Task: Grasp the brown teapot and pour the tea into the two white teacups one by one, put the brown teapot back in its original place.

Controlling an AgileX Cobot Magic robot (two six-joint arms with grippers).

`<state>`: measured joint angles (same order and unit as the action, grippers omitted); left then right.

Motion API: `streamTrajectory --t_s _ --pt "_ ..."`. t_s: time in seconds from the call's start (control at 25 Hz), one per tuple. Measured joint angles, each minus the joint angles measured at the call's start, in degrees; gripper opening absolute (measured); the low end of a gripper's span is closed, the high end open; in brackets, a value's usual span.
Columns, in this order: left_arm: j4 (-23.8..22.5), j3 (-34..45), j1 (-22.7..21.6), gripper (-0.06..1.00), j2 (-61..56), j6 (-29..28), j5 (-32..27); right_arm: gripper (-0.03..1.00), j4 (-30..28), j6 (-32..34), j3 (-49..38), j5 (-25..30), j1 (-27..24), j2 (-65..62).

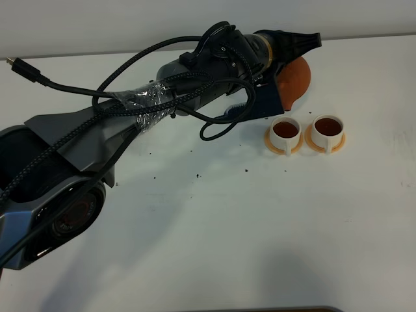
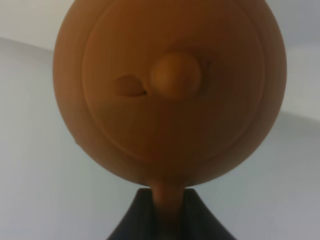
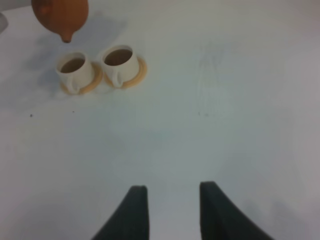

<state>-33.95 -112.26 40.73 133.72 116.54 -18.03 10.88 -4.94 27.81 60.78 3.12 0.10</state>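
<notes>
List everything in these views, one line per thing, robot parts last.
brown teapot: one, orange-brown, held by its handle just behind the cups
white teacups: two, white, side by side right of centre
tea: two fills, dark reddish-brown, one in each cup
saucers: two, orange, one under each cup
specks: several, dark, scattered on the table left of the cups
table: one, white, under everything
cables: a bundle, black, along the left arm
left arm: one, grey and black, reaching from lower left to the teapot
left gripper: one, dark, shut on the teapot's handle
right gripper: one, dark, open, empty, away from the cups
</notes>
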Motion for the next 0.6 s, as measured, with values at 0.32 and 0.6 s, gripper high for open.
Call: streamTrajectory --t_s 0.32,0.6 --pt "7.28 0.00 0.00 0.10 -0.43 -6.20 -9.87 0.24 0.00 0.00 0.00 0.00 0.00 0.00" --pt "9.07 0.00 -0.43 0.10 -4.53 -22.13 -19.64 0.24 0.00 0.00 0.00 0.00 0.00 0.00"
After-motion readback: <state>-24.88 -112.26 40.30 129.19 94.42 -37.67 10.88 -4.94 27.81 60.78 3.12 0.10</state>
